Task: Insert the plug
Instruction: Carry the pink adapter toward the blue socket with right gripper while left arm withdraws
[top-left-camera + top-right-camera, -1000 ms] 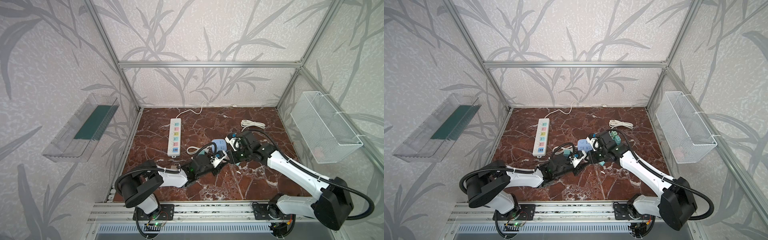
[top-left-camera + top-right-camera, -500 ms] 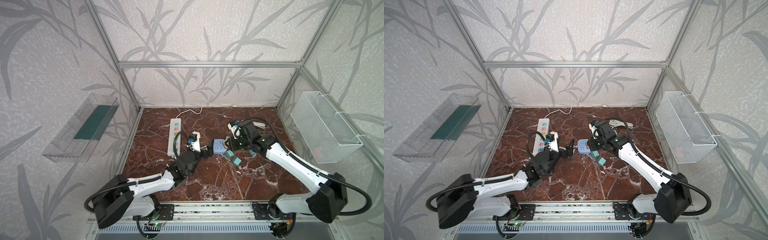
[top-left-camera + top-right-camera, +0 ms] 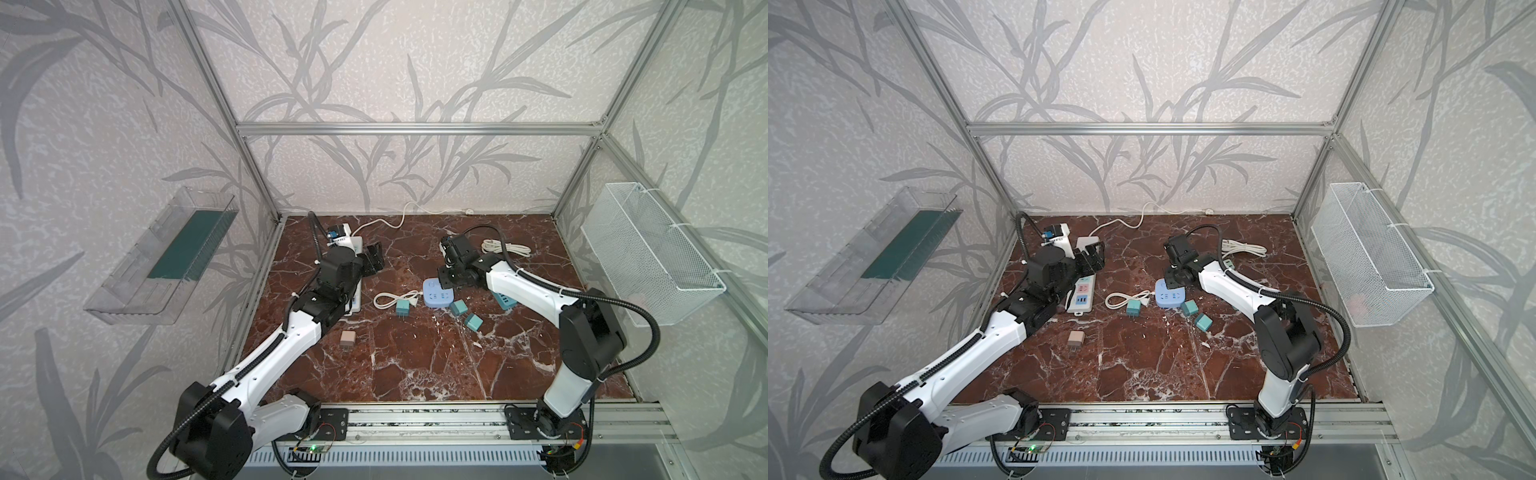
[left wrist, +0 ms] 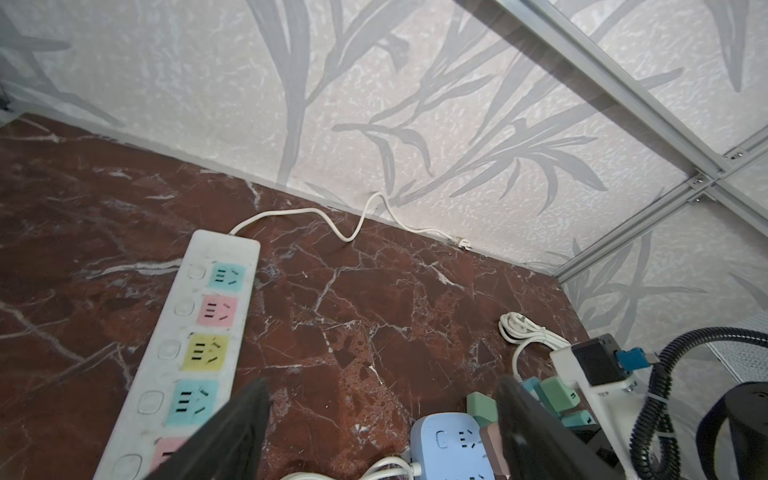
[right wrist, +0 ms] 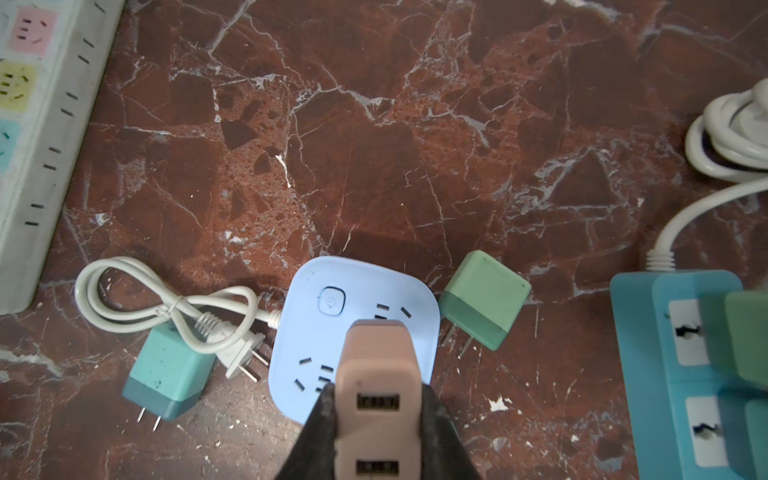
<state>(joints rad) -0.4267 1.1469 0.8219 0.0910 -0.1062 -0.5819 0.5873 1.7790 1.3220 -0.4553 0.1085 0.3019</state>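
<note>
From my station I start with the dark red marble surface (image 3: 415,365), which carries everything. The long white power strip (image 4: 195,332) lies along its left side with its coloured outlets facing up. Near the middle sits the blue socket block (image 5: 365,282), square with rounded corners and a power button by one corner.

The right fingers (image 5: 320,424) are clamped on the pink plug (image 5: 376,357), one on each flank, and hold it directly over the block's face, between the slot groups I can see on either side of it. I judge lining the plug up with the block to be the step in hand. The prongs are still in the air above the face.

The next move, as I read it, calls for a straight push along the prongs with the plug square to the block. The block is loose on the surface and could slide or tip.

The left fingers (image 4: 237,428) stand wide apart with nothing between them, raised beside the white strip. I would bring them over to steady the block.

The plug is a small salmon-pink charger with rounded edges. Two USB ports sit on the end facing the wrist camera.
</note>
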